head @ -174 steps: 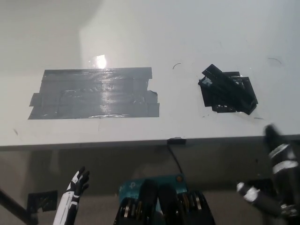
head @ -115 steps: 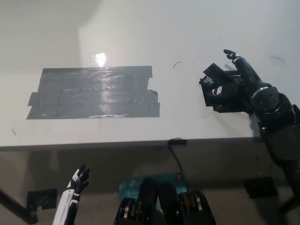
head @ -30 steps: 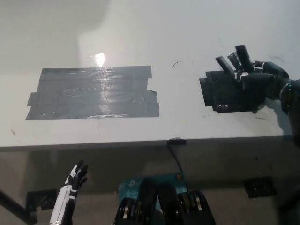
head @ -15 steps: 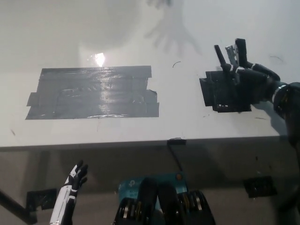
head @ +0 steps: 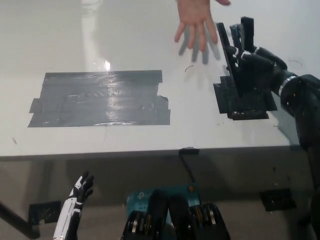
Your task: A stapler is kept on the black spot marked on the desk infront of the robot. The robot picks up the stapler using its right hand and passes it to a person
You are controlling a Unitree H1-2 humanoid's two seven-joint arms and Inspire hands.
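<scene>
1. Above the black spot [head: 245, 102], we see our right hand [head: 252, 62] now lifted, fingers closed around the stapler [head: 229, 47].
2. Beyond the spot, a person's hand [head: 196, 15] has arrived, palm open; handover looks imminent.
3. Below the desk [head: 125, 30] edge, our left hand [head: 80, 192] rests, fingers spread.

Grey tape patch [head: 100, 98] on white tabletop [head: 150, 45].
Wide, overlapping strips, glossy under a light glare; black cable [head: 187, 167] hanging from the near edge; teal device [head: 150, 197] below.
</scene>
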